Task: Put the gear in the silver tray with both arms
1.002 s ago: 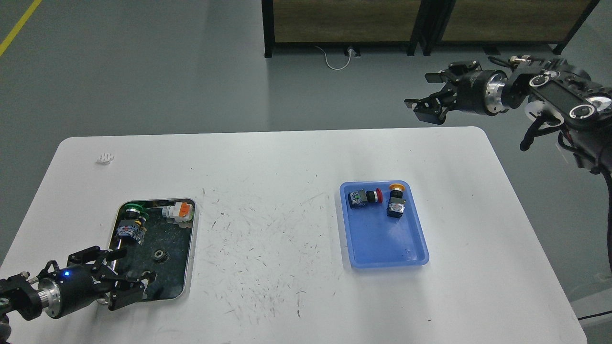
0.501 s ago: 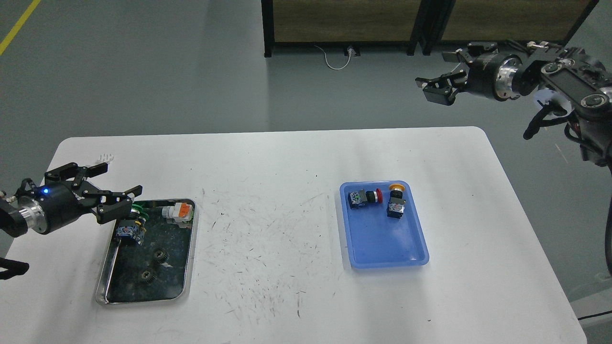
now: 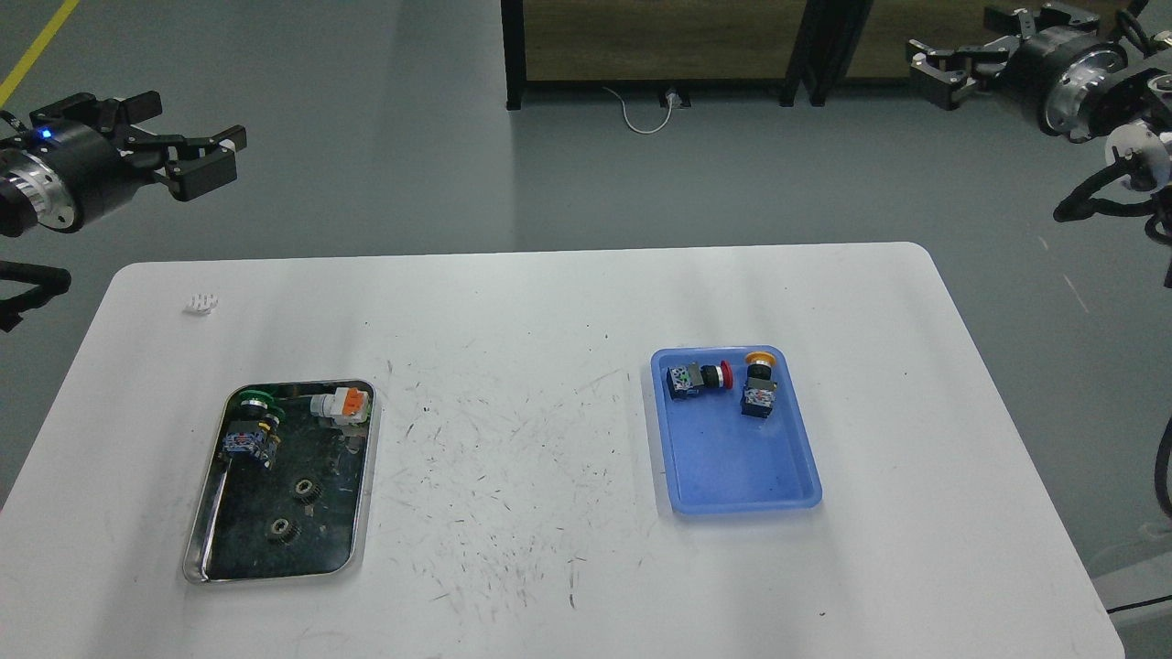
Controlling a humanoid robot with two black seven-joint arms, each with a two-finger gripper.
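The silver tray (image 3: 362, 513) lies on the white table at the front left. Two small dark gears lie on its dark bottom, one (image 3: 309, 490) above the other (image 3: 281, 529). A green-topped button unit (image 3: 249, 432) and a white and orange part (image 3: 341, 405) lie at the tray's far end. My left gripper (image 3: 197, 156) is open and empty, raised high beyond the table's far left edge. My right gripper (image 3: 943, 69) is open and empty, raised high at the far right, off the table.
A blue plastic tray (image 3: 732, 476) on the right holds a red-capped button unit (image 3: 696, 378) and a yellow-capped one (image 3: 758, 384). A small white part (image 3: 201, 302) lies near the far left corner. A dark-framed cabinet (image 3: 678, 46) stands behind the table.
My left gripper rose from the silver tray's near end, up and back past the table's far left edge. A second gear now lies in the tray. My right gripper moved up and right.
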